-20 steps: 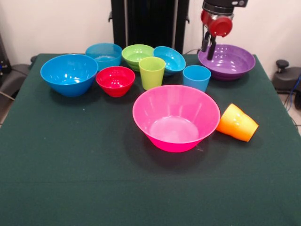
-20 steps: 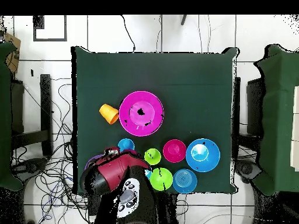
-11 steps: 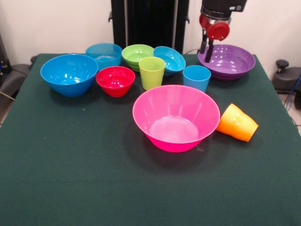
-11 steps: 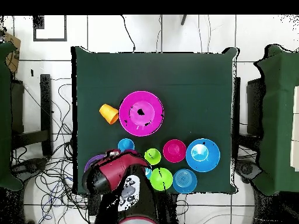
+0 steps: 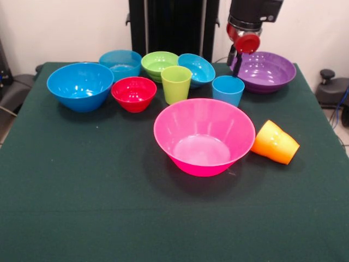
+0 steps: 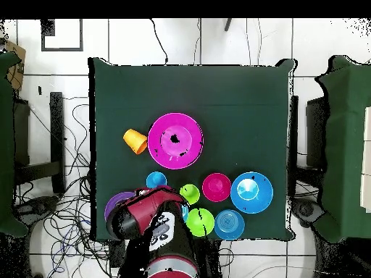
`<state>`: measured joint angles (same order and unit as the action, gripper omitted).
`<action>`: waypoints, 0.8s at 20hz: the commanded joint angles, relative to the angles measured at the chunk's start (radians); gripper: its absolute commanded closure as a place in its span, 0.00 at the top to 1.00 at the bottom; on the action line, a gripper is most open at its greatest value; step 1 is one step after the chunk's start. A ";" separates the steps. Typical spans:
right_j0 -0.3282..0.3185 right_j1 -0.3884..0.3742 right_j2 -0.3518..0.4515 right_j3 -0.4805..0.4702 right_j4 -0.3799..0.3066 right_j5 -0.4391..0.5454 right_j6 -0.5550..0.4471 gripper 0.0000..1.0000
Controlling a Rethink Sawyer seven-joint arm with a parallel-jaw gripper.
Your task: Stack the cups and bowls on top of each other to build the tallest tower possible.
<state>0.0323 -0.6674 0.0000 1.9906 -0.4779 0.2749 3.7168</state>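
The hand [image 5: 234, 61] hangs at the back of the tabletop [image 5: 82, 185], its dark fingers pointing down between the light blue cup [image 5: 228, 89] and the wide purple bowl [image 5: 263, 71]. The fingers are spread wide, and nothing seems to be held.

Nothing is stacked yet. The huge pink bowl [image 5: 204, 136] sits upright and empty mid-table, with the orange cup [image 5: 275, 142] lying on its side just beside it. Behind stand the lime green cup [image 5: 176, 84], the small red bowl [image 5: 133, 93], the large blue bowl [image 5: 80, 85], the ribbed cyan bowl [image 5: 120, 63], the lime green bowl [image 5: 159, 64] and a small blue bowl [image 5: 197, 69].

The step in hand looks like an approach to the light blue cup. The next move would call for centring over its rim, descending, gripping one wall, then carrying it to the pink bowl.
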 commanded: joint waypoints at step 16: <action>-0.024 0.086 0.030 -0.128 -0.062 -0.001 -0.147 1.00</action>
<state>0.0153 -0.6614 -0.0036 1.9581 -0.4800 0.2751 3.7168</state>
